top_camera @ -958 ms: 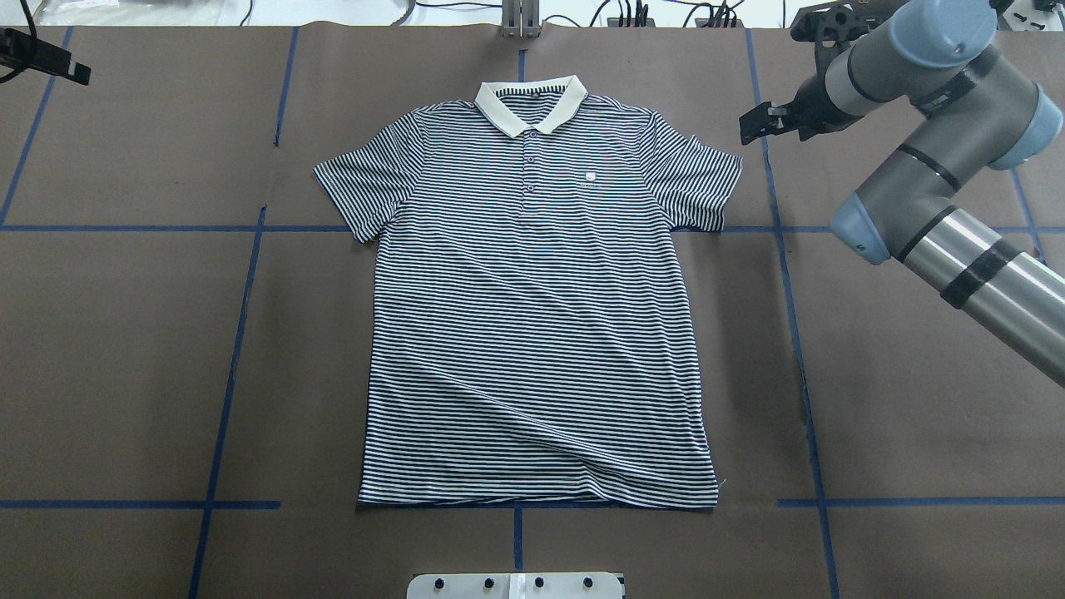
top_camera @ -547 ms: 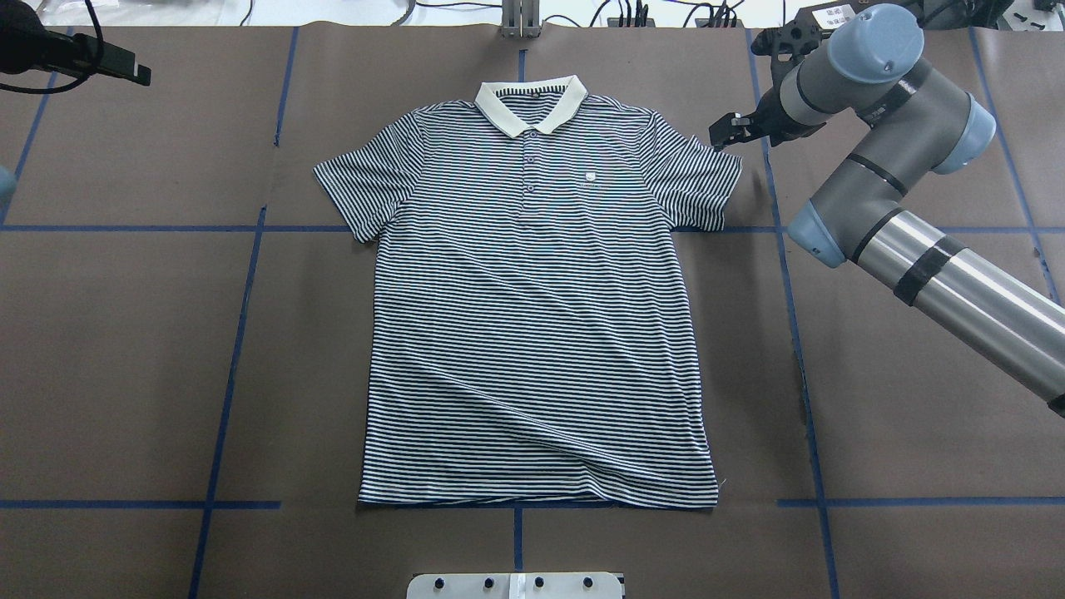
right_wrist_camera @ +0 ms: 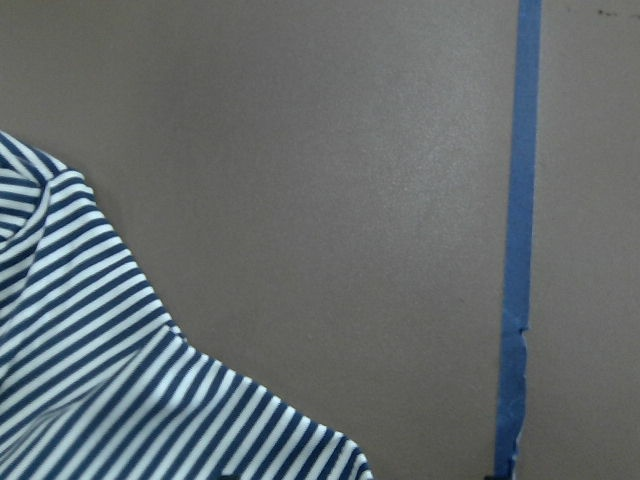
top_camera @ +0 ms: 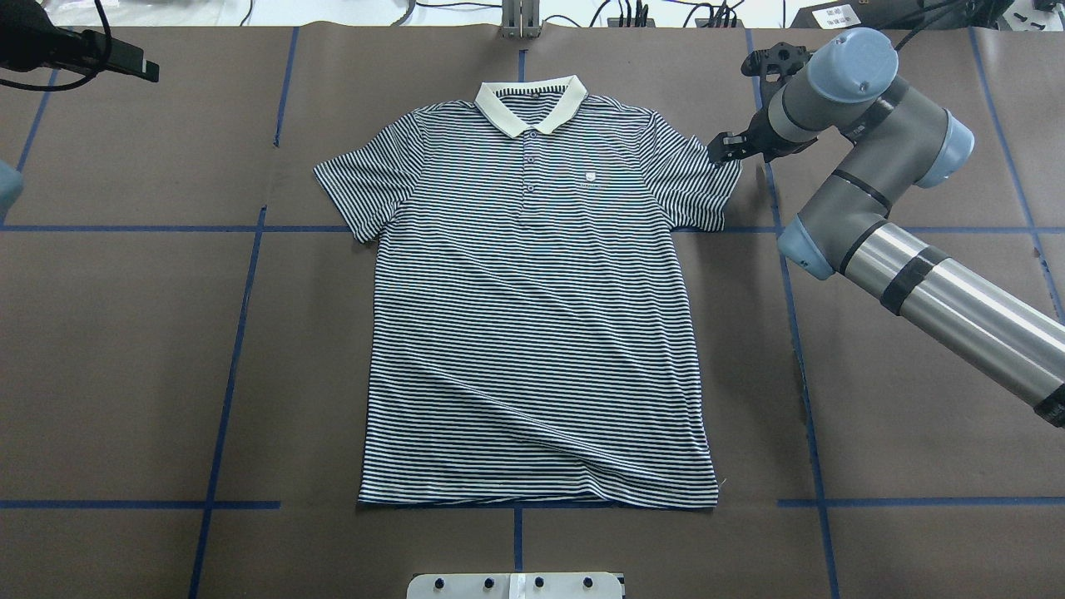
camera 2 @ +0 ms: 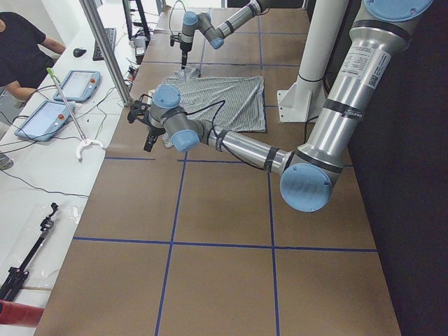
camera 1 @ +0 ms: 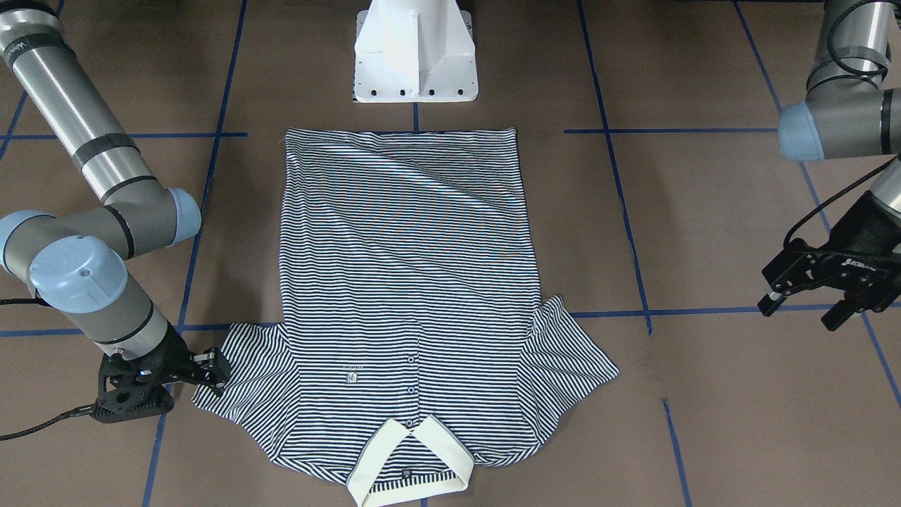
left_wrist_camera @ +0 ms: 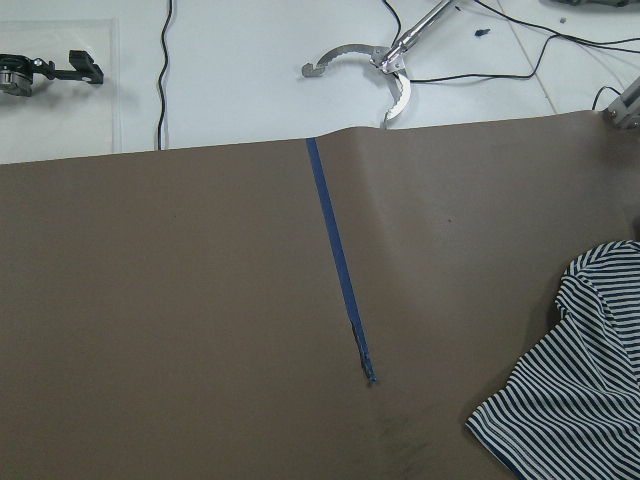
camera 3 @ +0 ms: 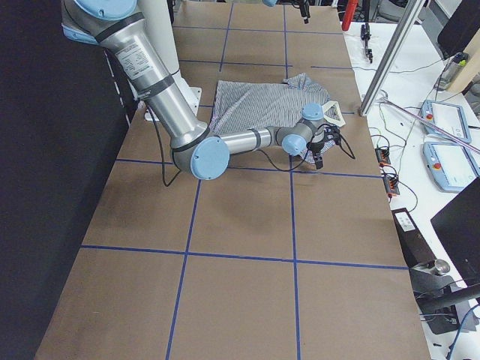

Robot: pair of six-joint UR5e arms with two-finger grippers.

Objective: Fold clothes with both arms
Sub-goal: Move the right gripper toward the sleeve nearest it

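Overhead exterior: one striped polo shirt (top_camera: 532, 333), my two grippers both spread; its sleeve (top_camera: 697, 179) lies just at my right gripper's (top_camera: 720, 150) 9 o'clock, left gripper (camera 1: 802, 312) well apart.

One camera looks down on the worktop (top_camera: 125, 333) from behind the robot's base (top_camera: 516, 585), another faces it from across (both show the whole shirt (top_camera: 532, 316)). Two look along it from opposite ends; the right wrist camera sits close over the shirt's edge, the left one higher over mostly bare table.

The shirt (top_camera: 532, 333)'s chest logo (top_camera: 589, 176) was too small to read. At the shirt's sleeve (camera 1: 257, 377), the right gripper (camera 1: 217, 371) covered the hem's corner, so contact was unclear. Left of the shirt, the overhead view's edge cropped the left gripper (top_camera: 146, 71).
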